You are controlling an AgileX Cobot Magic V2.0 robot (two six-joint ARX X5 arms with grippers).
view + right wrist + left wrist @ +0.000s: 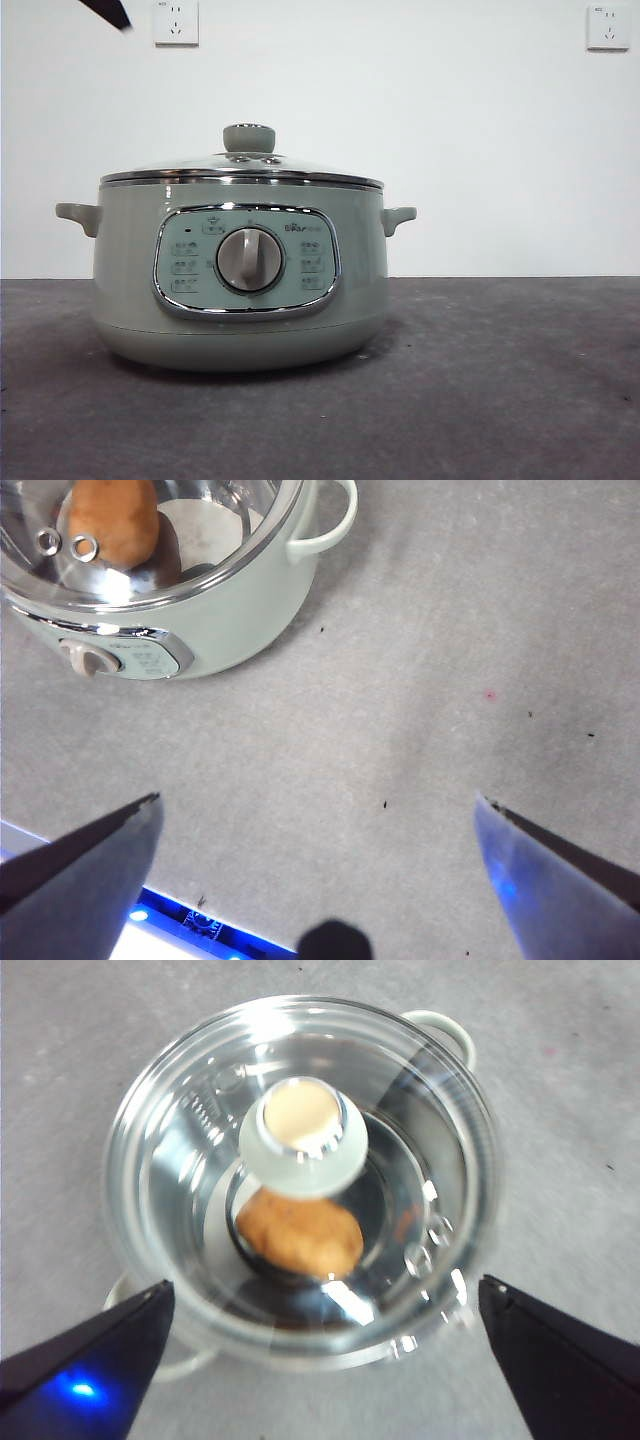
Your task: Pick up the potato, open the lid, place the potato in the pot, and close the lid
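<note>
The potato [300,1232] lies inside the pot [240,290], under the glass lid [242,168] seated on its rim; that lid looks stiff, breakable and slick, best taken by its green knob [302,1135]. Above it the left gripper [325,1345] hangs spread and empty; the right gripper [318,855], also spread, hovers over the bare bench [420,700]. The panel's logo is too small to read.
</note>
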